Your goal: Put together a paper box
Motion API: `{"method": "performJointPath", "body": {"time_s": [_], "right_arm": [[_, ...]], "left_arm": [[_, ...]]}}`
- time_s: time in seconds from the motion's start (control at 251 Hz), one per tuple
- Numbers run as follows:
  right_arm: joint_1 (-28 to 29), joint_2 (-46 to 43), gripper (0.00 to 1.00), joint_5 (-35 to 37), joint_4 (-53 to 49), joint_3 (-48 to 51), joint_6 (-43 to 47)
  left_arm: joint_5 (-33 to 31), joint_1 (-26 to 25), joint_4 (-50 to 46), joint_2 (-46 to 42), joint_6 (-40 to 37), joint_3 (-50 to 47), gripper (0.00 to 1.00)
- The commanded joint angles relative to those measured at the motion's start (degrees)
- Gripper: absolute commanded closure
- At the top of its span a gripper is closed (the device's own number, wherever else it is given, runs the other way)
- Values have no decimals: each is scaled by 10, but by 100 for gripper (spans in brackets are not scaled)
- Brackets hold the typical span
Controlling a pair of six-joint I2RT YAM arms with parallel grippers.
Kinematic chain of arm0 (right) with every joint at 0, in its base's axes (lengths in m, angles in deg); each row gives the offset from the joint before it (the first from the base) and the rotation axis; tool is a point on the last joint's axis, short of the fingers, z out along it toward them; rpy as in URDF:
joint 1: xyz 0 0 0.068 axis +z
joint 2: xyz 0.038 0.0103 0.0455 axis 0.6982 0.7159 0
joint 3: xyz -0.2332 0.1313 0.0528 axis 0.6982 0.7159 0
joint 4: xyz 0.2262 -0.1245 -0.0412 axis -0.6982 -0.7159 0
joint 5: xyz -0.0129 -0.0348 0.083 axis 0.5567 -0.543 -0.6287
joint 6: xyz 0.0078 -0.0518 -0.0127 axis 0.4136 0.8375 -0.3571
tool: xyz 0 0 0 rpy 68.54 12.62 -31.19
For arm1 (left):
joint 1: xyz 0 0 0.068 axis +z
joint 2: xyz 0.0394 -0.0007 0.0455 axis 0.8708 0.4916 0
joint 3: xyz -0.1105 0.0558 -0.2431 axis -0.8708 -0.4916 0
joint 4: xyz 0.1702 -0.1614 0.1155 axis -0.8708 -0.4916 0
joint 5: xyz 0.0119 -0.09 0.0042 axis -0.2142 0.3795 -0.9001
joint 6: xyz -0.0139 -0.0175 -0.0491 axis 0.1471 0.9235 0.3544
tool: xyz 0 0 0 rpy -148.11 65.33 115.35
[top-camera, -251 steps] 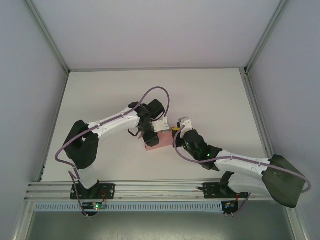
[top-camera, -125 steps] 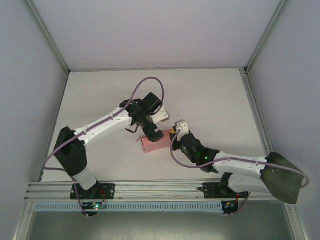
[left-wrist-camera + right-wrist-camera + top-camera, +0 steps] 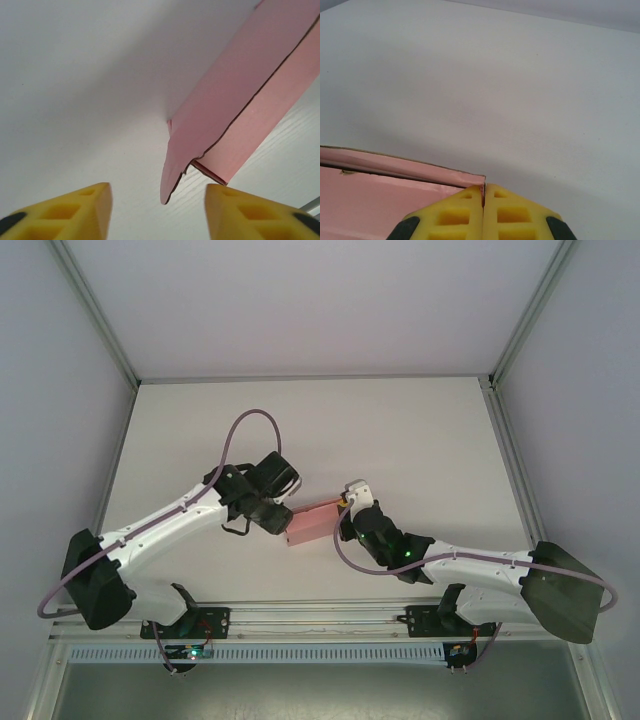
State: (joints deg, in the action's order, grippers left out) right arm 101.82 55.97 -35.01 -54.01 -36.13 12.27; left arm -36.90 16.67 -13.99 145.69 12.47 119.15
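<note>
- The right gripper (image 3: 344, 507) is clamped on the paper box (image 3: 312, 521). In the right wrist view its two yellow fingers (image 3: 455, 216) press flat together, with a thin pink edge caught in the seam between them.
- From the right gripper (image 3: 483, 199), the paper box (image 3: 380, 200) stretches away to the left of the fingertips, and the pinch sits at the box's upper right corner.
- The left gripper (image 3: 281, 521) is released, its jaws spread wide and holding nothing.
- In the left wrist view, the left gripper (image 3: 157, 206) has its two yellow fingers (image 3: 85, 210) set far apart. The paper box (image 3: 240, 100) lies ahead of them and runs off to the upper right.
- A loose flap (image 3: 172, 170) at the box's near end curls down toward the gap between those fingers. I cannot tell whether it touches either one.
- From above, the pink box lies between the two grippers, the left one at its left end and the right one at its right end.
- The white table (image 3: 400, 430) spreads beyond both grippers.
</note>
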Motion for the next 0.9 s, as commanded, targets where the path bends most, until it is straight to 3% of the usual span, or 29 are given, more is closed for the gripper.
{"method": "performJointPath", "body": {"time_s": [0.0, 0.196, 0.327, 0.595, 0.758, 0.898], "right_arm": [[6, 8, 100, 8, -54, -5, -1], [9, -2, 100, 12, -57, 1, -4], [17, -3, 100, 14, -51, 3, -2], [78, 22, 100, 122, -35, 5, 8], [124, 70, 100, 187, -22, -8, 33], [150, 113, 100, 219, -31, -28, 27]], "left_arm": [[11, -5, 13, 13, 43, 9, 62], [31, -5, 20, 23, 63, -6, 70], [8, -5, 21, 31, 91, 8, 99], [55, 10, 17, 48, 242, 36, 100], [146, 55, -3, 59, 332, 47, 100], [224, 78, 45, 60, 386, 31, 100]]}}
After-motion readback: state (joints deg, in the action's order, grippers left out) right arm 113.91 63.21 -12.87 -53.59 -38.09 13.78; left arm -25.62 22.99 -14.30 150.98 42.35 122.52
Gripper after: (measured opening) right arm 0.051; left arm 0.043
